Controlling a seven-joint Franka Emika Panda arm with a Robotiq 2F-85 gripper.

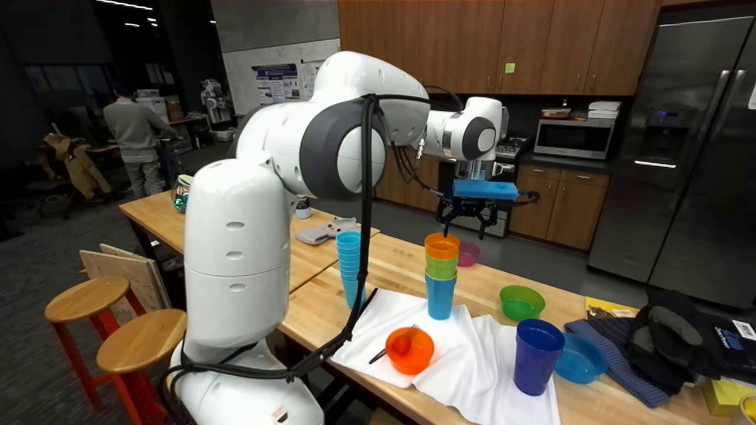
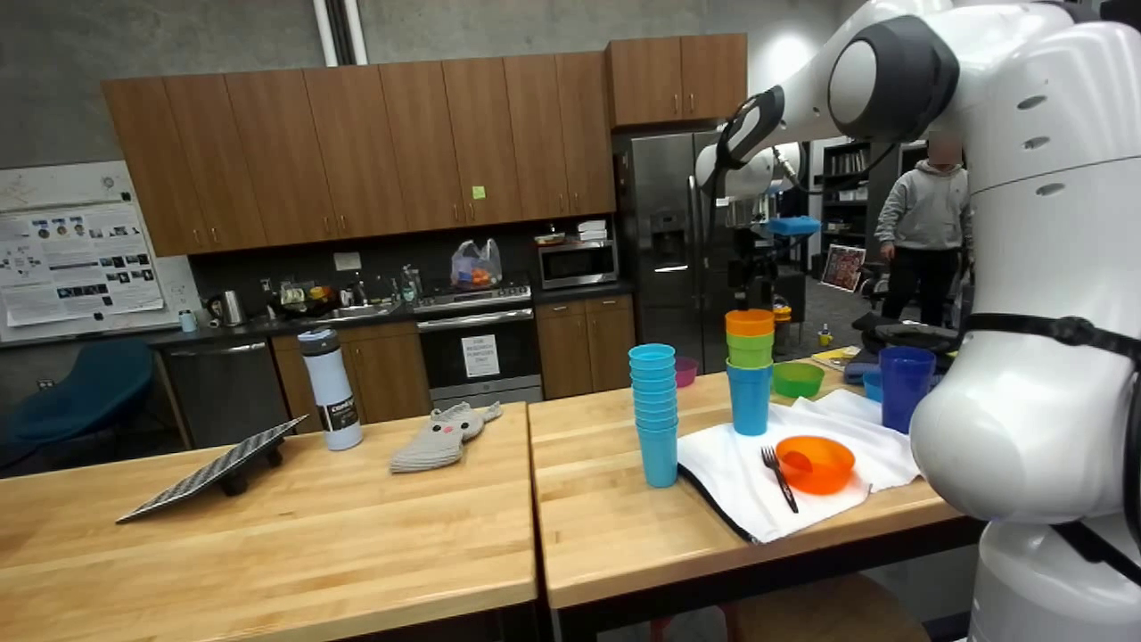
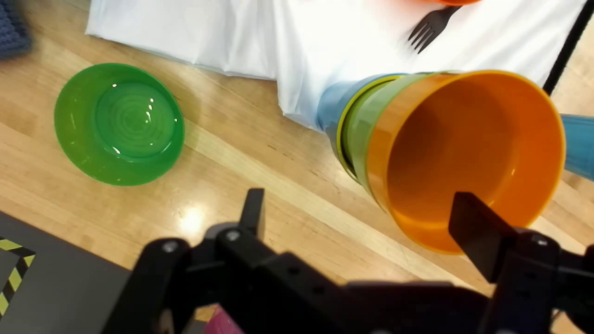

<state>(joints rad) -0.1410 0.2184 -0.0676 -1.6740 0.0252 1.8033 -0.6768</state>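
Striped blond grain ran along the wooden table (image 3: 278,171) below your gripper (image 3: 357,194), which hung with its blocky black fingers (image 3: 478,232) spread apart near the smooth, round-rimmed orange cup (image 3: 473,148) topping a tapered stack of lime-green and blue cups (image 1: 442,268) upright on rumpled white cloth (image 1: 466,354).

We read "FOR RESEARCH PURPOSES ONLY" on the paper sign (image 2: 480,355) on the oven door (image 2: 440,358); the black label (image 2: 340,415) on the bottle (image 2: 326,379) seems to begin "CON", and the poster (image 2: 80,260) bears print too small for us.
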